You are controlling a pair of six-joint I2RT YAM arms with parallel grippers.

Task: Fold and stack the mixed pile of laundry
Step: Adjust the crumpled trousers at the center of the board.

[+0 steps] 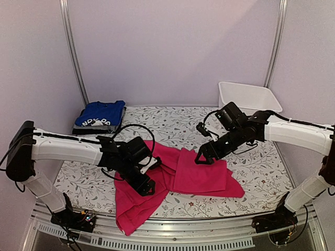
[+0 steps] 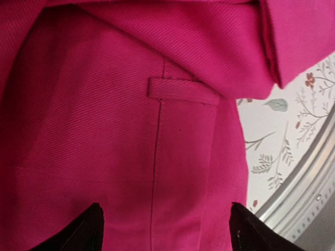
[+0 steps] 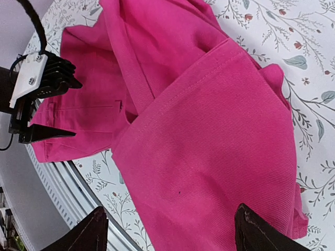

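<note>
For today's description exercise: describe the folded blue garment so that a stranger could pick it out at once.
Start at the floral table covering and go to its far left corner, across from the white bin. There a small folded stack sits; the blue garment tops it, royal blue with white lettering, unlike the pink garment spread mid-table.

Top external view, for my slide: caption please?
Both open pincers hover over a magenta shirt mid-fold; blue shirt already stacked.

White lettering on the folded blue garment (image 1: pixel 100 114) is cut short; the grey garment (image 1: pixel 94 128) beneath shows only edges.
</note>
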